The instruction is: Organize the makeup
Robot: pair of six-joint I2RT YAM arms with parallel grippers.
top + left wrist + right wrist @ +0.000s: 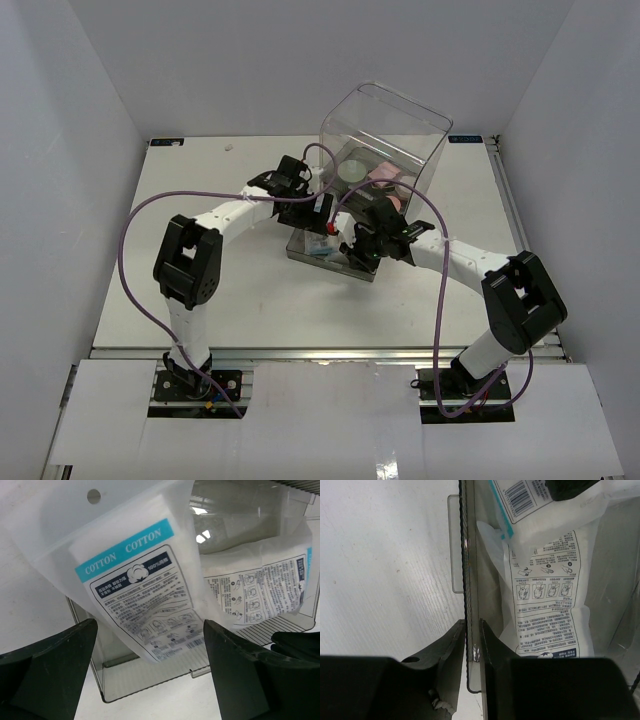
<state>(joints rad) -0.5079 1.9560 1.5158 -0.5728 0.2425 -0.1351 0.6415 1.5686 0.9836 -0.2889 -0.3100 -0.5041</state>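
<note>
A white sachet [132,575] with a blue "COTTON" band leans inside the pulled-out grey drawer [150,675]. My left gripper [150,630] hangs open over it and touches nothing. A second white sachet [260,585] lies flat in the same drawer [468,555], and the right wrist view shows it too [550,595]. My right gripper [473,625] is shut on the drawer's thin side wall. From above, both grippers [322,222] [358,250] meet over the drawer [300,248]. Pink puffs [385,180] and a pale round pad [352,168] show through the clear box.
The clear box [385,130] stands at the back, right of centre, just behind the drawer. Purple cables loop over both arms. The table's raised rails run along its left and right edges.
</note>
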